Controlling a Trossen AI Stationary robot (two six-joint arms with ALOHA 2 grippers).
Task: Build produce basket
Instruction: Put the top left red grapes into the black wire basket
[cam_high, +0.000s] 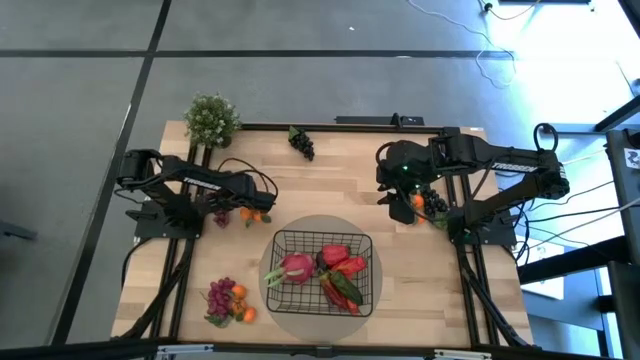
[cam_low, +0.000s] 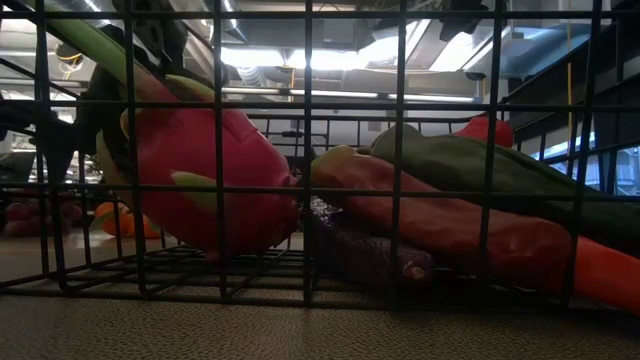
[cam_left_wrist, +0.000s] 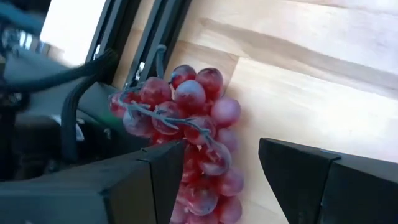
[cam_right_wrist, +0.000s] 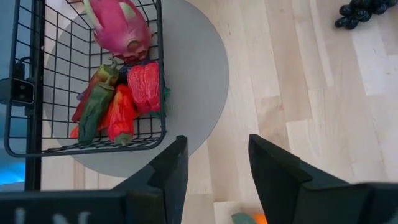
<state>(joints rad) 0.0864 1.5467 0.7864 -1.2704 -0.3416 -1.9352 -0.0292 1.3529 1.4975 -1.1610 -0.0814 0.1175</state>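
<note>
Red grape bunch (cam_left_wrist: 189, 140) lay right at left gripper (cam_left_wrist: 214, 180), between its spread fingers, brushing one finger (cam_left_wrist: 158, 177), not clamped. Bunch sat on wooden table (cam_left_wrist: 323, 81) beside arm's base frame. Oranges (cam_high: 252, 214) lay just beyond left gripper toward table centre. Right gripper (cam_right_wrist: 214, 171) hung released, holding nothing. Basket (cam_right_wrist: 25, 93) on grey round mat (cam_right_wrist: 199, 68) lay ahead of right gripper, holding pink dragon fruit (cam_right_wrist: 118, 28) and red peppers (cam_right_wrist: 134, 93). White lettering on right arm unreadable.
</note>
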